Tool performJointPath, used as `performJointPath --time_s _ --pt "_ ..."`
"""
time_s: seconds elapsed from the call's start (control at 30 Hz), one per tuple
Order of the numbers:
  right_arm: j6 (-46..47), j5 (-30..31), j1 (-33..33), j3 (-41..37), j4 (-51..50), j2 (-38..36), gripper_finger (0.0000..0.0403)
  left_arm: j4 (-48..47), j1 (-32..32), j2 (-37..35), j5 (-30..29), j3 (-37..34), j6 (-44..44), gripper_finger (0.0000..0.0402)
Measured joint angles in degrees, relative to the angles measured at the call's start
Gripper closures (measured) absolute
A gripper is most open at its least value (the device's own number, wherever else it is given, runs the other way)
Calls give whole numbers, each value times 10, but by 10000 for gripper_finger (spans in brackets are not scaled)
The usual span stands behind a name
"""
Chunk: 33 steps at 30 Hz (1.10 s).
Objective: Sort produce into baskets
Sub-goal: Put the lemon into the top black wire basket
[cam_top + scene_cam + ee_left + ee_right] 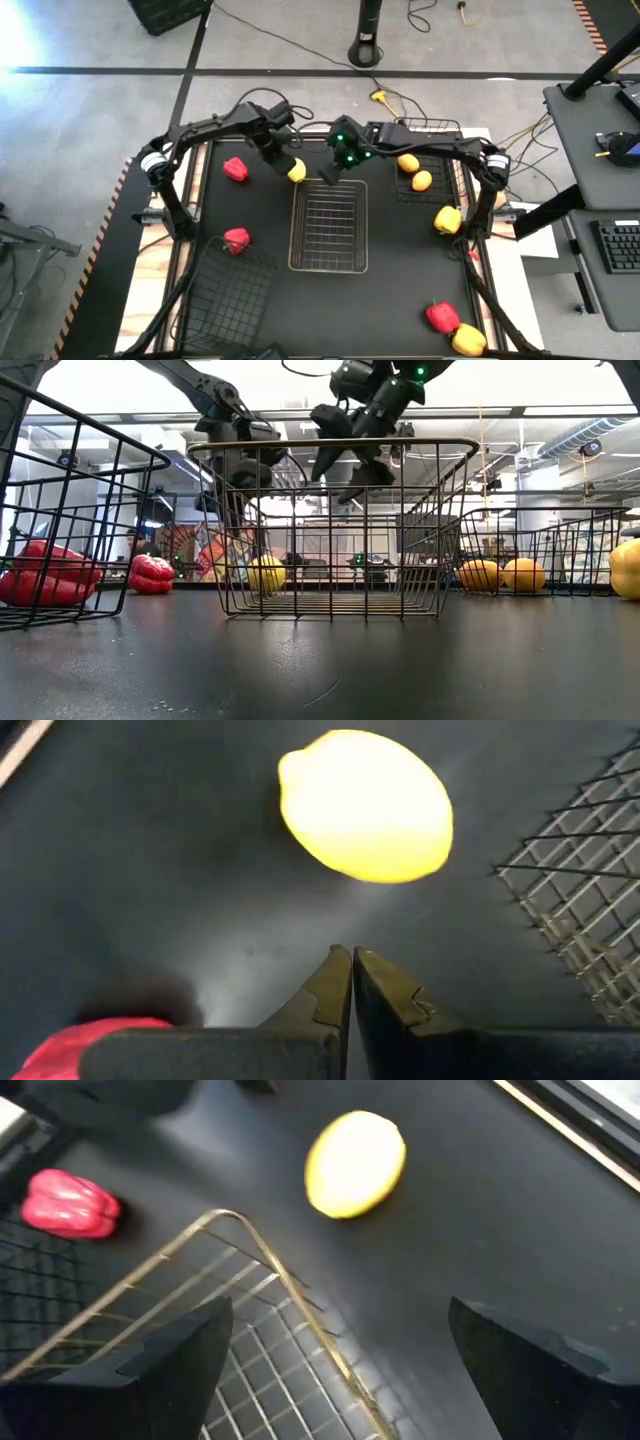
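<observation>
A yellow lemon (296, 170) rests on the black table by the far left corner of the pale wire basket (328, 225). My left gripper (282, 158) hangs just behind the lemon with its fingers shut (350, 970), and the lemon (365, 805) lies ahead of the tips, apart from them. My right gripper (330, 173) is open and empty above the pale basket's far rim (250, 1250), with the lemon (355, 1162) beyond it. Two oranges (414, 171) lie in the far right black basket (436, 130). A red pepper (236, 169) lies at the far left.
A second black basket (225, 295) sits at the near left, with a red pepper (237, 240) by its far rim. A yellow pepper (448, 219) lies at the right. A red pepper (442, 316) and a yellow pepper (468, 340) lie near right.
</observation>
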Motion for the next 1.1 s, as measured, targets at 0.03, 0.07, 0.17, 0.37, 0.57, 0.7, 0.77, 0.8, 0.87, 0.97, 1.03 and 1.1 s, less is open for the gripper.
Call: performJointPath --time_s 0.03,0.07,0.17,0.37,0.57,0.7,0.77,0.8,0.87,0.97,1.03,1.1 --pt "0 -1 1 6 0 0 40 1 -1 0 2 2 -1 401" --pt "3 -4 1 13 -1 0 40 4 -2 0 2 6 -1 401" --pt "29 -4 -4 36 0 0 40 4 -3 -1 2 25 -1 401" --pt "78 2 -28 69 5 13 40 -14 -4 -33 2 59 5 401" --pt "103 -19 -27 137 1 86 40 -24 16 -130 -1 48 10 401" --pt "113 -24 -24 243 -42 166 40 -20 30 -187 -1 47 10 401" --pt "112 -27 -24 303 -82 207 40 -16 33 -209 -1 47 9 401" --pt "112 -30 -24 333 -104 227 40 -15 34 -218 -1 47 7 401" --pt "110 -31 -24 388 -146 264 40 -15 34 -234 -1 46 7 401" --pt "107 -30 -22 429 -166 302 40 -11 34 -250 -1 46 7 401" --pt "113 -42 -21 410 -140 303 40 -10 33 -255 -1 46 10 401" --pt "114 -45 -18 402 -120 311 40 -9 34 -257 -2 46 15 401"
